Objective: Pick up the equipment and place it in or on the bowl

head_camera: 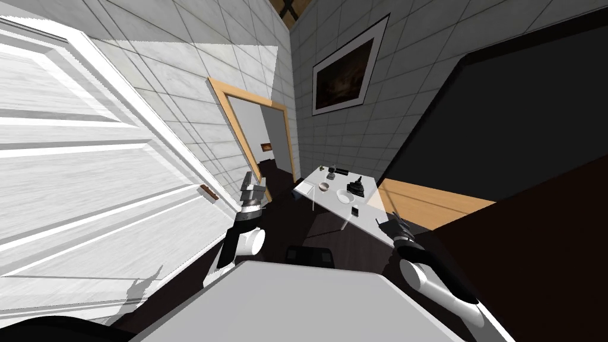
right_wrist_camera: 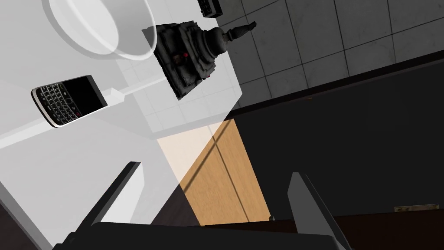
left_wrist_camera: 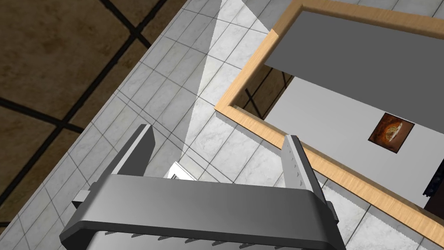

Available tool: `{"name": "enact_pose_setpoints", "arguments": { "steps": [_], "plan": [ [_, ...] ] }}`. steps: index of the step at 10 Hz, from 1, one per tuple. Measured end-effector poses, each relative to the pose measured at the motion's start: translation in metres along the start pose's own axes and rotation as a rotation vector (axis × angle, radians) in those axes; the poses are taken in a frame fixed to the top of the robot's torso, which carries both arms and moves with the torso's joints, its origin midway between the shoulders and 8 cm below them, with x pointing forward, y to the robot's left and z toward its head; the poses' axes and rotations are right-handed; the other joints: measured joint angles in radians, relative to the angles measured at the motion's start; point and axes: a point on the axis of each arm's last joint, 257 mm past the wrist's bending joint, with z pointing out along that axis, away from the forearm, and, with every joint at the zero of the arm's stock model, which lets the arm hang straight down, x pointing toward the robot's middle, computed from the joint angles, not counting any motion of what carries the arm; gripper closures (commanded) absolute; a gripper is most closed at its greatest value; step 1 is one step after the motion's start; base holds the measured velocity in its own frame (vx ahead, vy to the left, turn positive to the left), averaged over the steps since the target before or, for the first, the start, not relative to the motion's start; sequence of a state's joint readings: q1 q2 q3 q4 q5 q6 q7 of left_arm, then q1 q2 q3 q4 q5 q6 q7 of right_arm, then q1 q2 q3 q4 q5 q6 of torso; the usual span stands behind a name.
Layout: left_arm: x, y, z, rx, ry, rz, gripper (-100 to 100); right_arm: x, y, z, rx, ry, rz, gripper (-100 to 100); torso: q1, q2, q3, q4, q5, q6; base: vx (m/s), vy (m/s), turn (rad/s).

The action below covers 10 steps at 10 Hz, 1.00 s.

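Right tool (right_wrist_camera: 214, 169) spread, empty, off the corner of the white bench (right_wrist_camera: 65, 165); left tool (left_wrist_camera: 218, 131) spread too, raised by a white door (head_camera: 89, 166). Grey tiled walls (head_camera: 196, 65), dark floor (head_camera: 279, 208). Equipment (right_wrist_camera: 186, 60): dark, stepped base, pointed knob, red specks, on the bench just beside the white bowl (right_wrist_camera: 99, 26), phone (right_wrist_camera: 69, 100) near.
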<state>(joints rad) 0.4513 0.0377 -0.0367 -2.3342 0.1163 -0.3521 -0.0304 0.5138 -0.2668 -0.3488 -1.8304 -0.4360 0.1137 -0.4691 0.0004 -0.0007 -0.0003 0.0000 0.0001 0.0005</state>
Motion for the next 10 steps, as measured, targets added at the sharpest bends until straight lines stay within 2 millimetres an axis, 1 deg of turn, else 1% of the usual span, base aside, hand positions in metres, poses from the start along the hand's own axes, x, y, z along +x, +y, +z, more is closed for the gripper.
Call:
{"name": "enact_pose_setpoints", "arguments": {
  "steps": [1, 2, 3, 4, 5, 6, 7, 9, 10],
  "plan": [
    [0.0, 0.0, 0.0, 0.0, 0.0, 0.0, 0, -0.021, -0.008, -0.006, 0.027, -0.046, 0.029, -100, 0.0, 0.0, 0.0, 0.0, 0.0, 0.0, 0.021, 0.019, 0.106],
    [0.0, 0.0, 0.0, 0.0, 0.0, 0.0, 0, -0.035, -0.012, -0.004, 0.045, -0.075, 0.049, -100, 0.0, 0.0, 0.0, 0.0, 0.0, 0.0, 0.023, 0.027, 0.221],
    [0.0, 0.0, 0.0, 0.0, 0.0, 0.0, 0, -0.055, -0.006, -0.004, 0.06, -0.116, 0.082, -100, 0.0, 0.0, 0.0, 0.0, 0.0, 0.0, 0.022, 0.013, 0.13],
    [0.0, 0.0, 0.0, 0.0, 0.0, 0.0, 0, -0.072, -0.016, -0.009, 0.084, -0.153, 0.107, -100, -0.001, 0.0, 0.0, 0.0, 0.0, 0.0, 0.008, 0.005, -0.015],
    [0.0, 0.0, 0.0, 0.0, 0.0, 0.0, 0, -0.078, -0.022, -0.009, 0.093, -0.167, 0.115, -100, -0.001, 0.001, 0.0, 0.0, 0.0, 0.0, 0.018, 0.019, 0.253],
    [0.0, 0.0, 0.0, 0.0, 0.0, 0.0, 0, -0.1, -0.024, -0.011, 0.109, -0.209, 0.145, -100, -0.001, 0.0, 0.0, 0.0, 0.0, -0.001, 0.021, 0.007, 0.151],
    [0.0, 0.0, 0.0, 0.0, 0.0, 0.0, 0, -0.112, -0.029, -0.017, 0.123, -0.239, 0.171, -100, -0.001, 0.0, 0.0, 0.0, 0.0, 0.0, 0.03, 0.019, 0.24],
    [0.0, 0.0, 0.0, 0.0, 0.0, 0.0, 0, -0.144, -0.039, -0.026, 0.153, -0.319, 0.238, -100, -0.001, -0.001, 0.0, 0.0, 0.0, 0.0, 0.035, 0.014, 0.183],
    [0.0, 0.0, 0.0, 0.0, 0.0, 0.0, 0, -0.17, -0.041, -0.038, 0.168, -0.369, 0.281, -100, -0.001, -0.001, 0.0, 0.0, 0.0, 0.0, 0.032, 0.004, 0.147]
  ]
}}
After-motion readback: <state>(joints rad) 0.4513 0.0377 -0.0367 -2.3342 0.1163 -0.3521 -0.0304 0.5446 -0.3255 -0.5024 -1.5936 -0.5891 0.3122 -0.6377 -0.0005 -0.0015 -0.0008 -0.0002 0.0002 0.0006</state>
